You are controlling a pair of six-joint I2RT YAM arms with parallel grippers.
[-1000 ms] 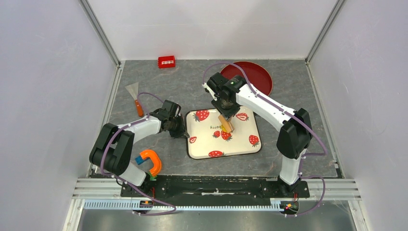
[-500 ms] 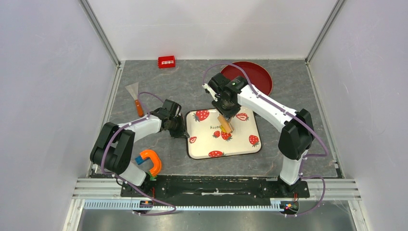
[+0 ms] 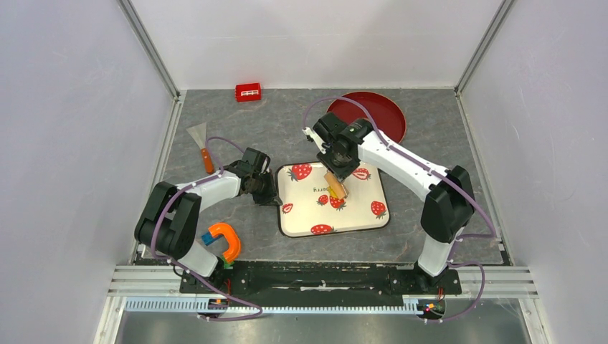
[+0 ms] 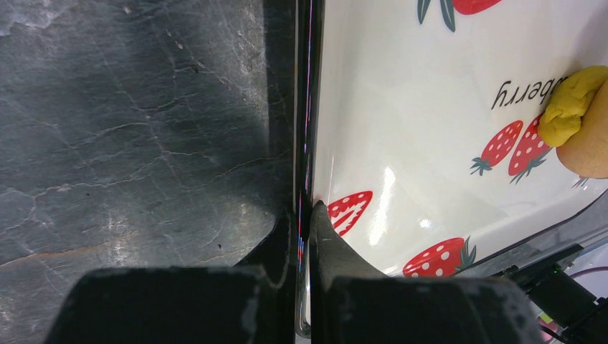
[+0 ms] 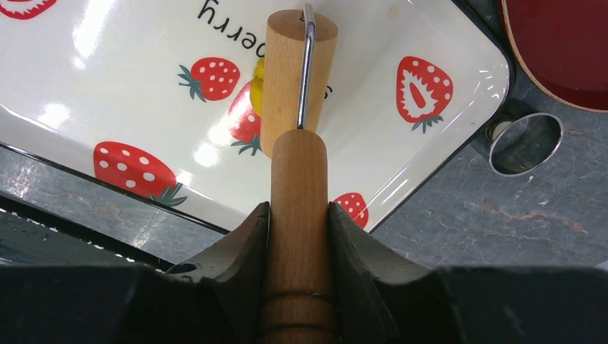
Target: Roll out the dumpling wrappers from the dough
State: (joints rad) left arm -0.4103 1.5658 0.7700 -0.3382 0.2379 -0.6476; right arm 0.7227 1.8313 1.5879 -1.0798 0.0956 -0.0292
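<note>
1. Right wrist view: your right gripper (image 5: pixel 299 215) is clamped on the handle of the wooden roller (image 5: pixel 285 93). The roller's drum lies on the dough (image 5: pixel 256 86), a yellow lump near the middle of the strawberry tray (image 5: pixel 107 93). The lump looks thick, so I judge the rolling barely begun.
2. Your left gripper (image 4: pixel 305 218) is pinched tight on the tray's left rim, steadying it. If that pinch slips while you push, the tray will likely skate across the table (image 4: pixel 143 143) and the roller will ride off the dough.
3. The dough peeks out on only one side of the drum. Pressing off-centre could squeeze it sideways into a wedge rather than an even sheet.
4. Soft dough may stick to the wood. Press hard on a short stroke and it could lift and wrap around the drum.
5. Only friction holds the handle between the fingers, so a heavy downward load might twist it in the grip.
</note>
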